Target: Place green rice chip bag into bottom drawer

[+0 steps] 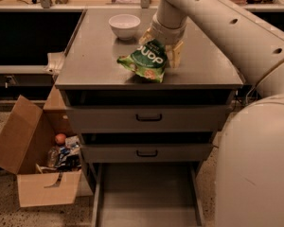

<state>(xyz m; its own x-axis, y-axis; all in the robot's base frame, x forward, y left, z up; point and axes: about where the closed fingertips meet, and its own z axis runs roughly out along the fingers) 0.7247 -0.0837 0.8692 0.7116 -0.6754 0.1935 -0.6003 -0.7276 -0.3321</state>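
Observation:
The green rice chip bag (144, 63) lies crinkled on the grey cabinet top (85, 60), a little right of centre. My gripper (160, 51) reaches down from the back right, and its pale fingers (176, 55) stand apart on either side of the bag's far end, open around it. The bag rests on the top. The bottom drawer (146, 197) is pulled out at floor level, showing a flat grey floor with nothing on it.
A white bowl (124, 25) stands on the cabinet top behind the bag to the left. Two upper drawers (149, 118) with dark handles are shut. An open cardboard box (33, 150) of clutter sits on the floor at the left. My arm's bulk fills the right side.

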